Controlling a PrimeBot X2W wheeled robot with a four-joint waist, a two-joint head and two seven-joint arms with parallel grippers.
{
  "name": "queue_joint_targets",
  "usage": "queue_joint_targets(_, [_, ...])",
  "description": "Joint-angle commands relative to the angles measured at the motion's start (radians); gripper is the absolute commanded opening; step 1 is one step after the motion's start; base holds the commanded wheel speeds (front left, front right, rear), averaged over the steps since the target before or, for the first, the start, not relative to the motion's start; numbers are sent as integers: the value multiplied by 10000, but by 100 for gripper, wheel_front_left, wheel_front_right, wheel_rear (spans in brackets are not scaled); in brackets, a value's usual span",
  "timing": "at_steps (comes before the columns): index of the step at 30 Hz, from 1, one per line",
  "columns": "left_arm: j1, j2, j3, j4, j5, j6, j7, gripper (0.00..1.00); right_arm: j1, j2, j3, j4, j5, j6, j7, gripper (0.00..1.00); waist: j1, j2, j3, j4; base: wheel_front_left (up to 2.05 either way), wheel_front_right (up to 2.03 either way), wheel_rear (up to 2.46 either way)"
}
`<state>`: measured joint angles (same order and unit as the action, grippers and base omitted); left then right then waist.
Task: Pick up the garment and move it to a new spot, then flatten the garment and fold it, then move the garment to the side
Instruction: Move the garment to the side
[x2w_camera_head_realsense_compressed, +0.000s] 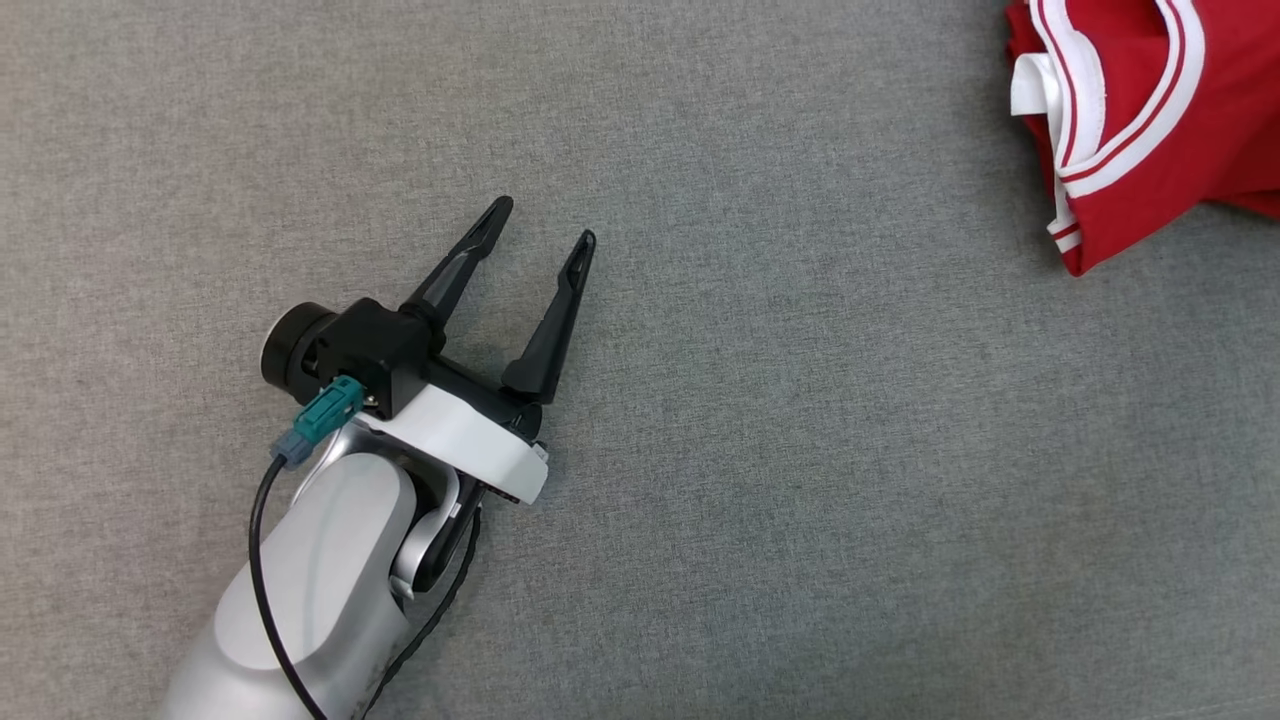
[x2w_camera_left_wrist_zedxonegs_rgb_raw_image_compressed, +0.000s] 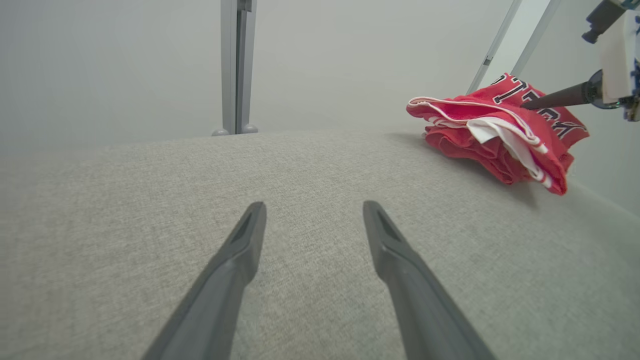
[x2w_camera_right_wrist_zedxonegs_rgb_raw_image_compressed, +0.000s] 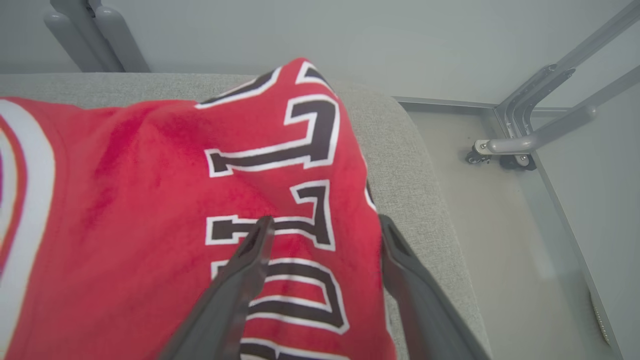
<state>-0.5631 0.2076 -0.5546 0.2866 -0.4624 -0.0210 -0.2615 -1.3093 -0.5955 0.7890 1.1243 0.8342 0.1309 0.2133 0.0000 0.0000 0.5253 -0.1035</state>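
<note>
Jersey: a red jersey, white-trimmed with black lettering, lies bunched on the grey bench at the head view's top right, running out of the picture.
Edge: in the right wrist view the cloth reaches close to the bench's rounded edge, with the floor beyond.
Left jaws: wide, with nothing between them; fingers over bare bench, well apart from the jersey.
Right jaws: wide, with fingers spread just above the lettered cloth and gripping none of it; whether they touch it cannot be told.
Left wrist view: the jersey sits ahead to the right, one right-arm finger pointing at its top.
Background: a grey post and a wheeled metal frame.
</note>
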Motion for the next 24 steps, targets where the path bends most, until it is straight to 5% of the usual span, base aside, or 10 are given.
queue_joint_targets(1, [-107,24,76,38,68,-71,-30,100,-124,90,34,164,-104,1,-162,100,0,0,-86,3,0,0,0])
queue_joint_targets(15, [980,0,676,148,-30,-76,-30,100,335,446,779,-51,-459,1,-1127,100,0,0,-2042,-388,0,0,0])
queue_joint_targets(24, [1972,196,1473,-77,-139,64,-31,100,1272,-152,1242,-1653,-281,1,-2640,100,0,0,-3449,-438,0,0,0])
